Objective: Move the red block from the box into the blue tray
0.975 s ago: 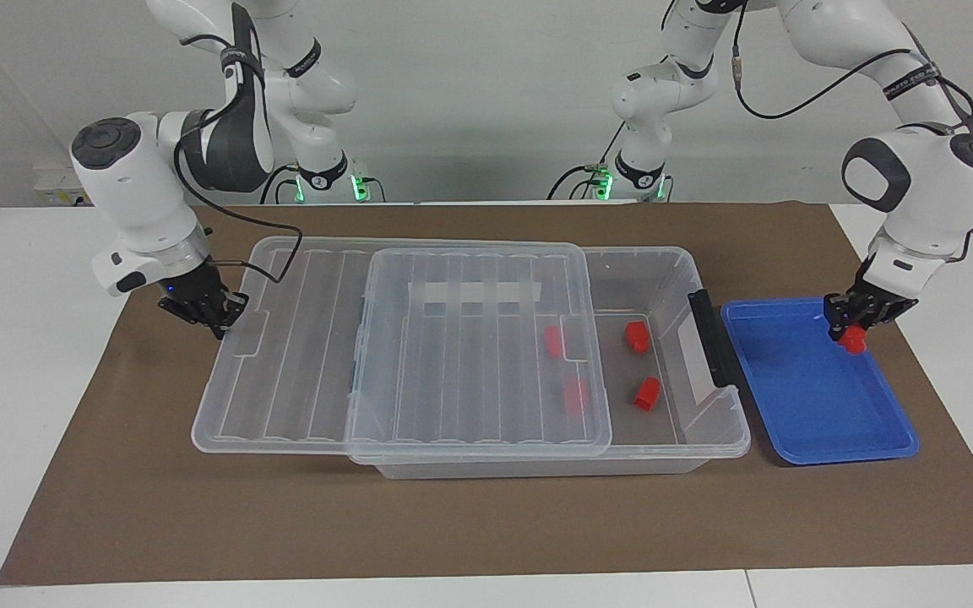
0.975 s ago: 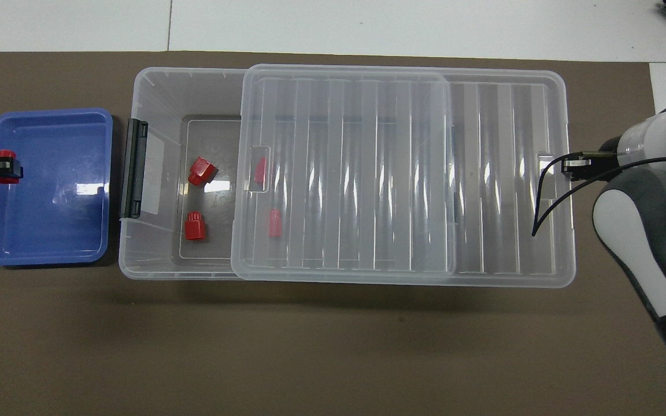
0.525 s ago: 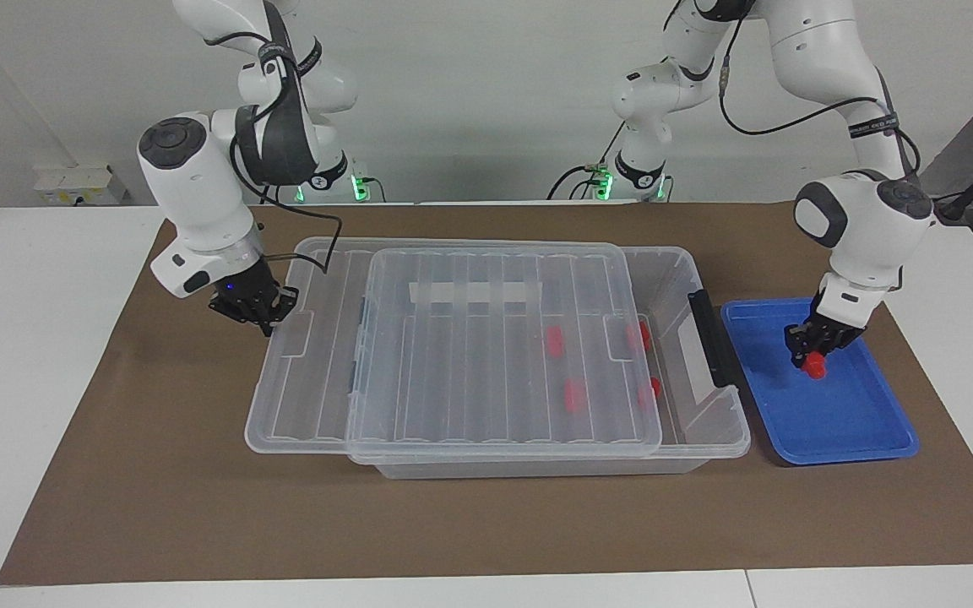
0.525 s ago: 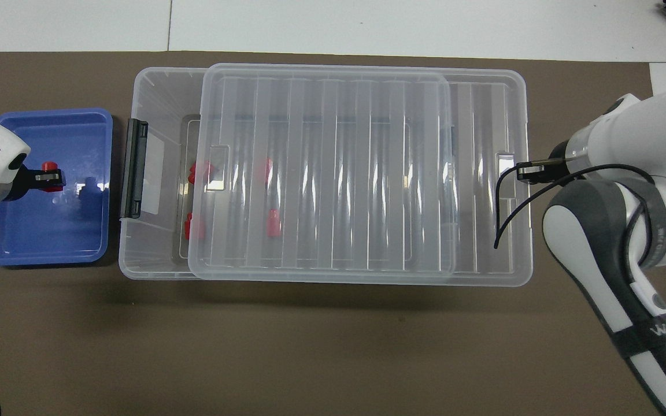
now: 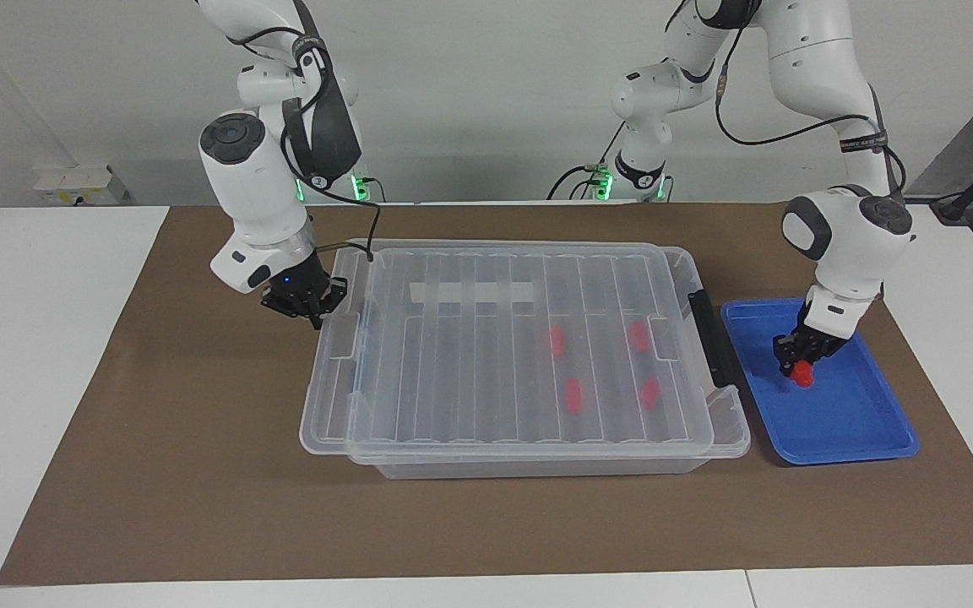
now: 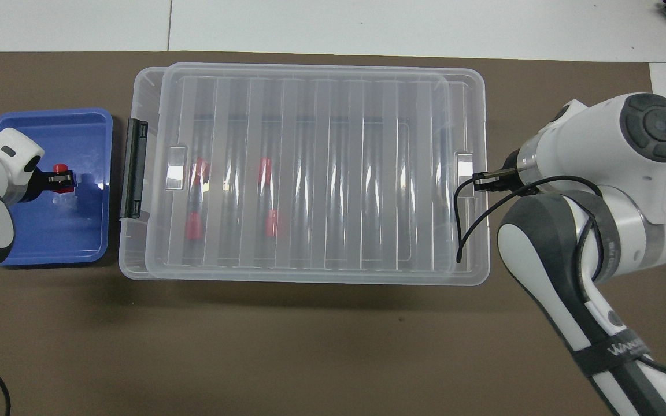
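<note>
1. Left gripper (image 5: 797,369): pinches the red block (image 5: 804,375) low inside the blue tray (image 5: 850,422), over its middle. Whether the block already touches the tray floor cannot be told.
2. Right gripper (image 5: 311,311): pinches the lid's edge at the tab on the end toward the right arm. The lid lies almost square on the box (image 5: 537,463).
3. Step in hand, by judgement: setting the block down, the last move of the transfer. Next it calls for a short descent and spread fingers, then a straight lift clear.
4. Red block: small, glossy, hard plastic, roughly cuboid.
5. Blue tray: just below the left gripper; shallow, rounded corners, raised rim, shiny floor.
6. Box: between the grippers; clear ribbed plastic, white tape strip (image 5: 471,292), black latch (image 5: 710,338) at the tray end.
7. Four other red blocks (image 5: 573,394): under the lid, seen blurred through it.
</note>
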### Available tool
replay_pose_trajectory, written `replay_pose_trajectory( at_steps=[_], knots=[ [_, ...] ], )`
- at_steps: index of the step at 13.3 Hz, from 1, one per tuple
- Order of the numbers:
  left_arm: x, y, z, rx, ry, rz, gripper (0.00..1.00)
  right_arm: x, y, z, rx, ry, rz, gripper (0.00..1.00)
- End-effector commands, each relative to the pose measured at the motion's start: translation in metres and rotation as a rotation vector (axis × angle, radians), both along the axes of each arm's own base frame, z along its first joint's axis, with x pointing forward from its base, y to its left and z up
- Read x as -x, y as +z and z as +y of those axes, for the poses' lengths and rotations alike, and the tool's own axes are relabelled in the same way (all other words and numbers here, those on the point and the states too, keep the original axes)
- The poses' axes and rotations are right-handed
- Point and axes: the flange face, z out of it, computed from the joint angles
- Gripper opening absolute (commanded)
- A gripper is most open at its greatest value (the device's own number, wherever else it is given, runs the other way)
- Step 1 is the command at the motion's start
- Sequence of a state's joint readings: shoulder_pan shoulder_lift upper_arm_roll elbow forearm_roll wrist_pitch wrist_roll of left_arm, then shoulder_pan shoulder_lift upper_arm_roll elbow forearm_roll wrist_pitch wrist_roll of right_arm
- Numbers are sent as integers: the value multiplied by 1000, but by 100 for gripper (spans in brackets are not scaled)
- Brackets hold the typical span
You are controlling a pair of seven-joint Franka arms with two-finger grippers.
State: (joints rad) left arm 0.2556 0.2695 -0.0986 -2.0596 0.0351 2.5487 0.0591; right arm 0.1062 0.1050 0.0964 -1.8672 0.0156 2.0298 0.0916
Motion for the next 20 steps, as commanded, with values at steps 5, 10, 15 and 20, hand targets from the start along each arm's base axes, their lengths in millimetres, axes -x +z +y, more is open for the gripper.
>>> replay_pose_trajectory(
  at_steps=[5, 10, 15, 20],
  knots=[
    [-2, -17, 0, 3, 8, -29, 0, 14, 0, 33, -17, 32, 7, 0],
    [6, -31, -2, -1, 1, -57, 0, 15, 0, 36, -15, 37, 13, 0],
    [12, -39, -1, -2, 1, -57, 0, 22, 18, 18, -13, -55, 26, 0],
    [10, -37, -1, -4, -2, -61, 47, 42, 48, -24, -5, -233, 37, 0]
  ],
)
